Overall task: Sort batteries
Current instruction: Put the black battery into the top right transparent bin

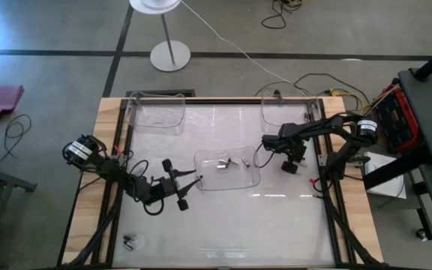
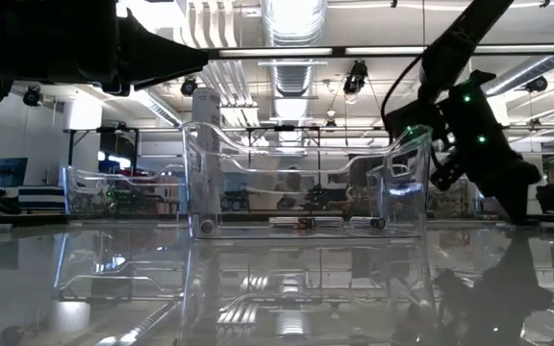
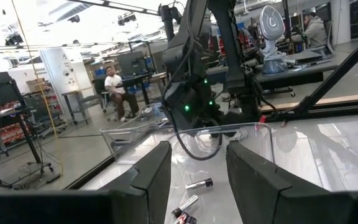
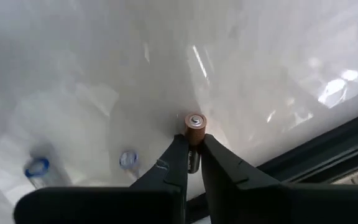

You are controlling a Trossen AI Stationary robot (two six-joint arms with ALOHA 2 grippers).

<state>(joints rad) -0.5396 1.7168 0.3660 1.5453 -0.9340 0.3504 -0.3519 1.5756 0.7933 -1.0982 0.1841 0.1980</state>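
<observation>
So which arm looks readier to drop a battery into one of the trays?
The right. Its gripper already pinches a battery, near the far-right tray. The left gripper is open and empty.

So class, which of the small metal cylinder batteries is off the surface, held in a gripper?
The copper-topped battery pinched in the right gripper; the others lie loose in the clear plastic tray or on the table.

Grey floor; white lamp stand
</observation>
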